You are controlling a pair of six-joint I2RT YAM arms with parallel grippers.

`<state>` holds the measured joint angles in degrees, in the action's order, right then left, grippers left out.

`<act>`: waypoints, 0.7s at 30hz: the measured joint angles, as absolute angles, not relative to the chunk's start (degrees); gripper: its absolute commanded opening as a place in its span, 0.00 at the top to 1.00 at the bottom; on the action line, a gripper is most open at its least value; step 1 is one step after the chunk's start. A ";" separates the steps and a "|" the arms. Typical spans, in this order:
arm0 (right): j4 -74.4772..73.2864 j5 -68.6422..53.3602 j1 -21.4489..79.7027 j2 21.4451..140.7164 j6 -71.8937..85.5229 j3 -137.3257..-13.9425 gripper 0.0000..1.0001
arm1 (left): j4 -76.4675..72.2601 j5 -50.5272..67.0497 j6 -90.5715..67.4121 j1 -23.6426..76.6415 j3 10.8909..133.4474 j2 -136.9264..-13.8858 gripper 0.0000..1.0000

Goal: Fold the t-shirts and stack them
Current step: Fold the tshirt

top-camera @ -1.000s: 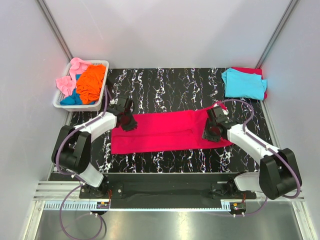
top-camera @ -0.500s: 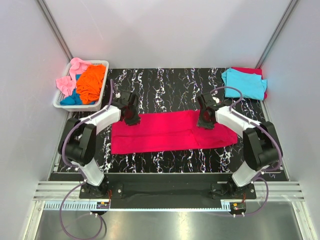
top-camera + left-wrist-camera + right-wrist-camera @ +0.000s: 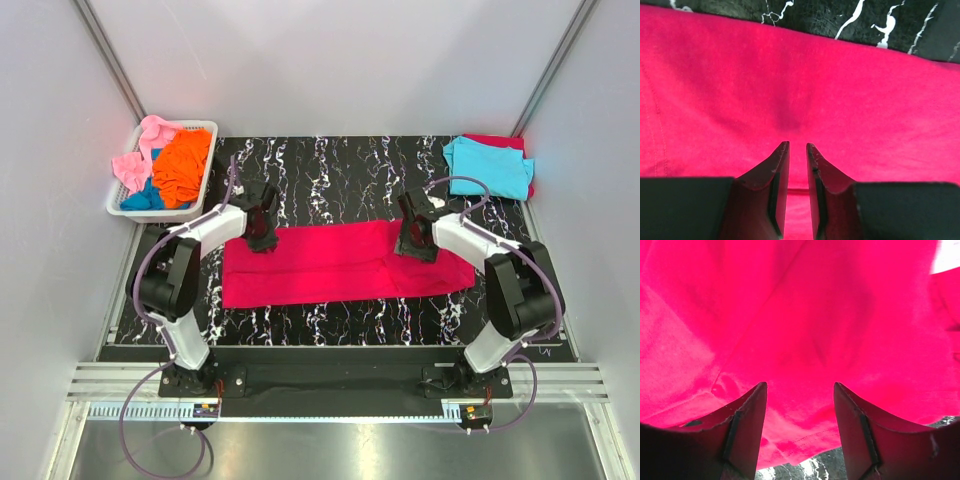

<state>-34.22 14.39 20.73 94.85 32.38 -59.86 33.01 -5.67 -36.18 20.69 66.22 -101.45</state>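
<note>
While the left gripper [image 3: 797, 146] is narrowed to a slit, pinching nothing visible, and the right gripper [image 3: 800, 386] is partly open, the large crimson-red soft cloth t-shirt [image 3: 330, 265] lies flat mid-table. Unmatched grasps could skew or bunch the fold.

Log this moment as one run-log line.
crimson-red t-shirt spread flat | left jaws: narrow gap, near its far edge | right jaws: partly open over it
</note>
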 measured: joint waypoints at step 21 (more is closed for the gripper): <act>-33.21 11.29 12.10 98.30 35.16 -58.54 0.47 | 35.09 -6.44 -34.96 20.69 69.36 -106.61 0.76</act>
<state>-33.21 11.29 12.10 98.30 35.16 -58.54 35.09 -6.44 -34.96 20.69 69.36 -106.61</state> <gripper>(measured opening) 0.535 0.241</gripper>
